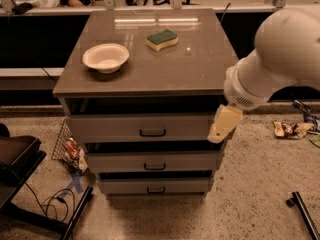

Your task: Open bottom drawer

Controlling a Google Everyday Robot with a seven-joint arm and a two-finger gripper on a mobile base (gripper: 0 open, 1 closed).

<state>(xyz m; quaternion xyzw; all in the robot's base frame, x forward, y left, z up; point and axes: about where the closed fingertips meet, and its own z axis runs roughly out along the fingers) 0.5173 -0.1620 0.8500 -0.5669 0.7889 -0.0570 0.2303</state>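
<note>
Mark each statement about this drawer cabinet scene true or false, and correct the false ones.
1. A white bowl sits on the cabinet top. True.
2. The green sponge lies inside the bowl. False: the sponge lies on the cabinet top, apart from the bowl.
3. The gripper is at the cabinet's right edge, level with the top drawer. True.
4. The gripper is on the lowest drawer's handle. False: it is well above the bottom drawer, not touching its handle.

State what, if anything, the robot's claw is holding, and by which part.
Nothing is held. The claw hangs by the right end of the top drawer, well above the bottom drawer.
</note>
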